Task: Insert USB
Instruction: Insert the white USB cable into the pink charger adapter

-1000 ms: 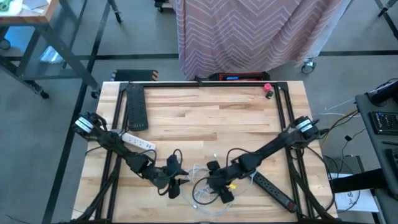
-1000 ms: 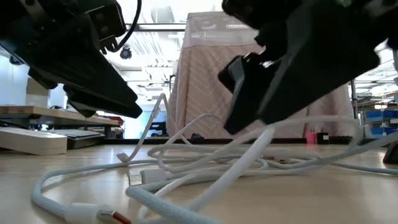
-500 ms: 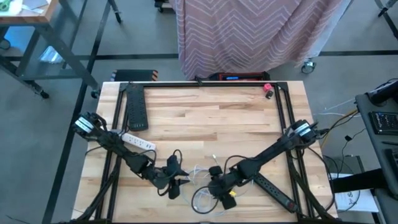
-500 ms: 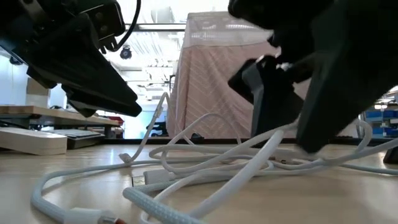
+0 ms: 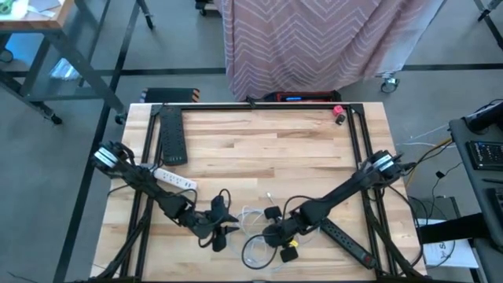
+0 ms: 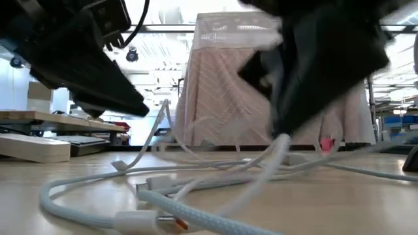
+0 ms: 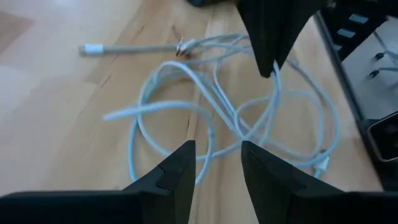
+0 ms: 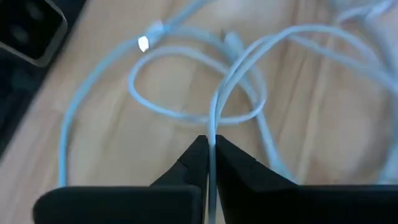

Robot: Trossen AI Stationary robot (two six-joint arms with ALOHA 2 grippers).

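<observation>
While the right gripper (image 8: pixel 210 152) is pinching a strand of the limp, light white USB cable (image 5: pixel 255 236) tangled at the table's front, you are probably wanting a hold nearer its stiff plug (image 8: pixel 143 43), with the left gripper (image 7: pixel 217 163) hovering part-open.

Both arms matte black, slim jointed links. Left arm (image 5: pixel 149 189) and right arm (image 5: pixel 346 189) each carry a pale grey/white block at the shoulder end, at roughly 9 and 3 o'clock of the surface. Thin black cable loops hang off both near the wrists. Right arm shows a small yellow bit by its wrist, around 6 o'clock. Left gripper (image 7: pixel 217 163) fingers are flat, black, wedge-shaped with bevelled tips; right gripper (image 8: pixel 210 160) fingers look the same: black, tapering to points.
</observation>
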